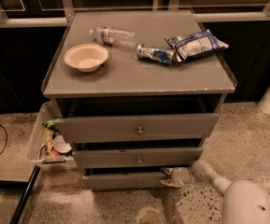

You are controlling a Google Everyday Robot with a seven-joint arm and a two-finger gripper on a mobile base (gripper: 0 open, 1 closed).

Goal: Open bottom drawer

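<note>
— Looking for the flat grey bottom drawer (116,181) with the small round metal knob (138,183)?

— Lower centre of the frame, lowest of three fronts on the grey cabinet (139,78), just above the speckled floor (246,139). Narrowest and shallowest of the three to look at, knob at mid-front. Thin dark gap above, under the mid-sized grey drawer front (106,157).

— And the cream-tipped gripper (168,177)?

— Just right of lower centre, hard by the right end of that drawer front, on a pale arm (209,174) reaching in from the bottom right corner. Well to the right of the knob. About a third open and closing, cannot tell whether holding anything.

— Up on the cabinet top?

— White round bowl (86,57) at upper left, clear plastic bottle (112,35) lying on its side just behind. Blue-and-white snack bag (196,44) at upper right, crumpled blue packet (154,54) just beside. Down the cabinet's left side, a pale tray (35,139) with litter inside.
</note>
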